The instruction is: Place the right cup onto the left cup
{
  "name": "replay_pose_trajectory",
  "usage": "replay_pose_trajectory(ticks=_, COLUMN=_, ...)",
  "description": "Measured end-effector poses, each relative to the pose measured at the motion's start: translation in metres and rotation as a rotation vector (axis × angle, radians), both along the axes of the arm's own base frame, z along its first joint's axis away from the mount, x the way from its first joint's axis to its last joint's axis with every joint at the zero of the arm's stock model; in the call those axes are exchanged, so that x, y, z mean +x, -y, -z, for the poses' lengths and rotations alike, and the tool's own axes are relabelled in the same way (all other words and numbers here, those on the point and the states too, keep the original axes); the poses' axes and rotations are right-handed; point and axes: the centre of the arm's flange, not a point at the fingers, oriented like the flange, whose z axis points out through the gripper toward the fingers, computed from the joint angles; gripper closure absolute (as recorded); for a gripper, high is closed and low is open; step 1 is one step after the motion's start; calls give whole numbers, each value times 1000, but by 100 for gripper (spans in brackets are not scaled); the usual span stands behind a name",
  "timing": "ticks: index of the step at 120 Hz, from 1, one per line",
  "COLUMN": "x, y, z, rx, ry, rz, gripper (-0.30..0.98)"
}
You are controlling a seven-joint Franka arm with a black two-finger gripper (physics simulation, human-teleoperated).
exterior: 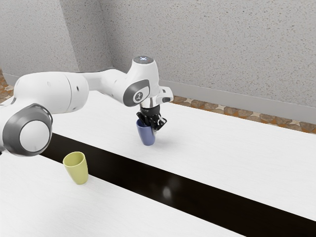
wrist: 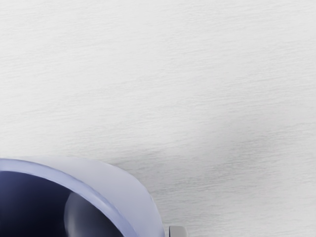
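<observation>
My gripper (exterior: 152,121) is at the rim of the blue cup (exterior: 146,134), on the far side of the table's dark band. Whether it grips the cup wall is unclear, as the black hand partly hides the rim. In the wrist view the blue cup (wrist: 140,200) has its mouth facing the camera, and a small grey part of the gripper (wrist: 177,231) lies close beside its outer wall. The yellow-green cup (exterior: 77,170) stands mouth up in the exterior view's lower left, at the near edge of the band, well apart from the blue one.
A glossy dark band (exterior: 197,193) runs diagonally across the white table (exterior: 232,143). The arm reaches in from the exterior view's left, its large rounded joints behind and above the yellow-green cup. A grey wall (exterior: 212,54) rises beyond the table.
</observation>
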Motion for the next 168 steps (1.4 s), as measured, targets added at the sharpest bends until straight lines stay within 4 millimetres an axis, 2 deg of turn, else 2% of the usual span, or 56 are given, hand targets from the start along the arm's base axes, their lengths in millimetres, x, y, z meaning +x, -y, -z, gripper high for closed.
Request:
replay_pose_trajectory(ticks=24, x=0, y=0, z=-1, rx=2, ry=2, rz=1, gripper=77)
replay_pose_trajectory(ticks=36, x=-1, y=2, z=-14, rx=5, ry=18, rz=2, gripper=77)
replay_pose_trajectory(ticks=49, x=-4, y=4, z=-46, rx=12, ry=53, rz=4, gripper=78)
replay_pose_trajectory(ticks=64, x=-24, y=9, z=-90, rx=29, ry=78, rz=13, gripper=78)
replay_pose_trajectory(ticks=89, x=-75, y=13, z=-176, rx=72, ry=115, rz=6, gripper=78)
replay_pose_trajectory(ticks=105, x=-117, y=0, z=-209, rx=100, ry=97, rz=-35, gripper=78)
replay_pose_trajectory(ticks=119, x=-154, y=-12, z=-216, rx=113, ry=59, rz=-76, gripper=78)
replay_pose_trajectory(ticks=130, x=-174, y=-23, z=-216, rx=119, ry=36, rz=-108, gripper=78)
replay_pose_trajectory(ticks=148, x=-199, y=-42, z=-205, rx=117, ry=-4, rz=-160, gripper=78)
replay_pose_trajectory(ticks=168, x=-213, y=-74, z=-188, rx=110, ry=-36, rz=-229, gripper=78)
